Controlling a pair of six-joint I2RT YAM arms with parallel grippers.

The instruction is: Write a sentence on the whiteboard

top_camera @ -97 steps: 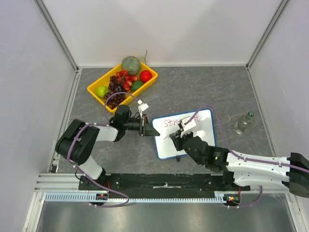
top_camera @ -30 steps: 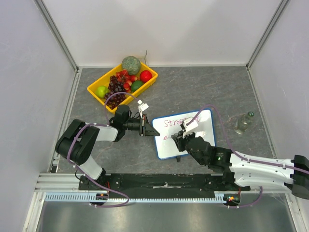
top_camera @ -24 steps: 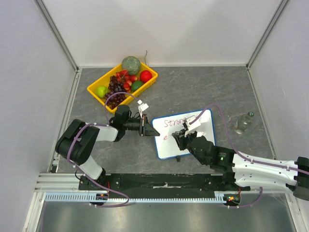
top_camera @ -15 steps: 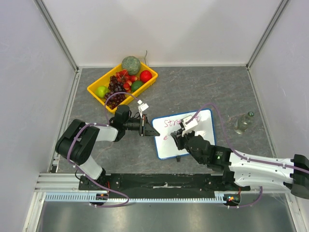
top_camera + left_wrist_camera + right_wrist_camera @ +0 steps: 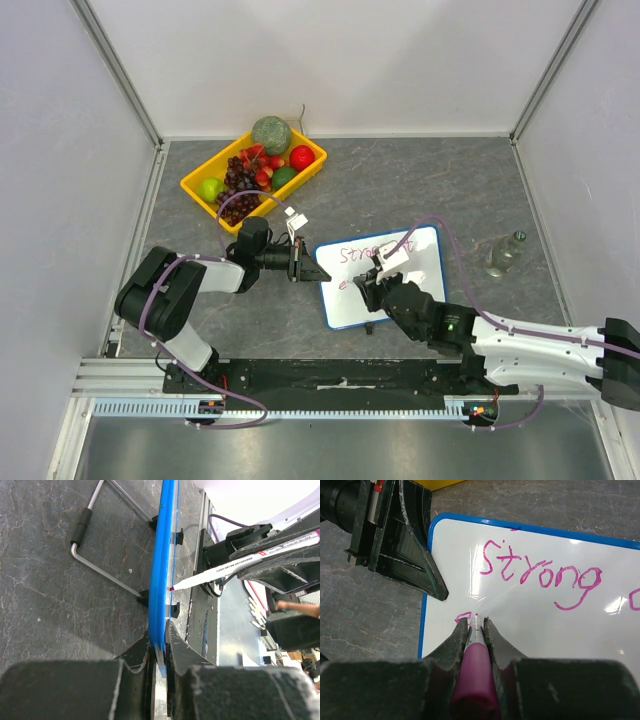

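The whiteboard (image 5: 345, 305) stands tilted in mid-table, white with a blue rim (image 5: 162, 555). My left gripper (image 5: 318, 274) is shut on the rim of its left edge (image 5: 159, 640). My right gripper (image 5: 366, 286) is shut on a pink marker (image 5: 475, 680) whose tip touches the board (image 5: 545, 625) at lower left. The sentence (image 5: 540, 575) reads "Strong" in pink on the top line, with more writing to its right. A small pink stroke (image 5: 461, 615) starts a second line beside the tip. The marker (image 5: 240, 562) also shows in the left wrist view.
A yellow tray (image 5: 195, 185) of fruit stands at the back left. A small clear bottle (image 5: 503, 254) stands right of the board. A wire stand (image 5: 100, 567) with black sleeves props up the board from behind.
A pink stroke has appeared at the start of the second line. The right gripper with the marker has shifted slightly back and forth there. The left arm has not moved.
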